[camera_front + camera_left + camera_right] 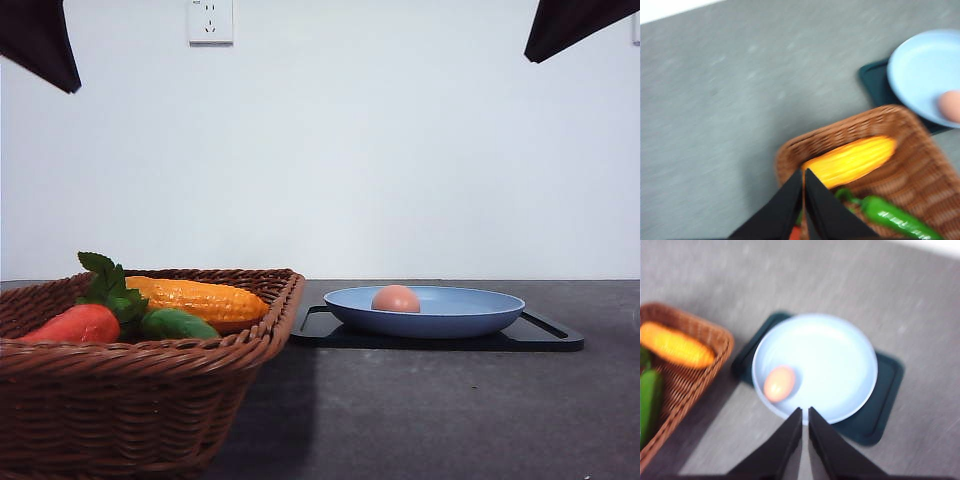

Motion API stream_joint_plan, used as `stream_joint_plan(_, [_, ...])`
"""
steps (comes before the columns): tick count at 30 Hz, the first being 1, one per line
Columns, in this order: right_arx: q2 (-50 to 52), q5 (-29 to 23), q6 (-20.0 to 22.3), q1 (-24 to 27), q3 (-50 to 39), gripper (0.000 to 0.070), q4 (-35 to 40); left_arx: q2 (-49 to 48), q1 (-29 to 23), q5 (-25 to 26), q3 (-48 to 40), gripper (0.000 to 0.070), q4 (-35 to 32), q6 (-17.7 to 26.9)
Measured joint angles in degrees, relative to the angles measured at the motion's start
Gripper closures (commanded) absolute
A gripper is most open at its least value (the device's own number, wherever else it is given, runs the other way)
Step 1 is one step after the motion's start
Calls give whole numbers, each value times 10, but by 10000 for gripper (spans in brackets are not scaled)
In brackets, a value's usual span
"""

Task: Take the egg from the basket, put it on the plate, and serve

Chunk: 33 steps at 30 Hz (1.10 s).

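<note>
Smooth oval egg [396,298] rests in shallow round plate [470,322].

1. The basket [130,370] stands on the bench [430,410], left of the plate [425,310] and nearer the front.
2. The plate rests on a tray [545,335].
3. The egg [396,299] lies in the plate, on its basket side.
4. Corn [200,299], a pepper [178,324] and a strawberry-like fruit [75,324] lie in the basket.

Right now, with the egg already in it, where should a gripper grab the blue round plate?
Grip the blue round plate by its raised rim on the side opposite the pinkish-brown egg, coming from the robot's right. The rim overhangs the black rectangular tray there, probably leaving finger room.
</note>
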State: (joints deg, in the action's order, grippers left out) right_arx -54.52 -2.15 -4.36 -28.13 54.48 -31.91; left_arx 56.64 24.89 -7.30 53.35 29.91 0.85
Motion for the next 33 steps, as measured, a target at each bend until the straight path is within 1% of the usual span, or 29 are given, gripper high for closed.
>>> stream_joint_plan(3, [40, -39, -6, -19, -63, 700, 49, -36, 1, 16, -63, 700, -46, -16])
stream_joint_plan(5, [62, -52, -8, -29, -110, 700, 89, -61, 5, 24, -103, 700, -71, -32])
stream_joint_plan(9, [98, -55, -16, -44, -207, 700, 186, -108, 19, 36, -164, 700, -107, -56])
stream_joint_plan(12, [104, -55, -33, -47, -255, 700, 234, -119, 24, 42, -168, 700, -110, -68])
stream_joint_plan(16, [102, -55, -48, -47, -267, 700, 250, -119, 24, 42, -167, 700, -113, -83])
stream_joint_plan(21, [103, -55, -49, -47, -266, 700, 264, -118, 24, 42, -167, 700, -113, -90])
stream_joint_plan(33, [104, -56, -49, -47, -266, 700, 267, -119, 24, 42, -167, 700, -109, -89])
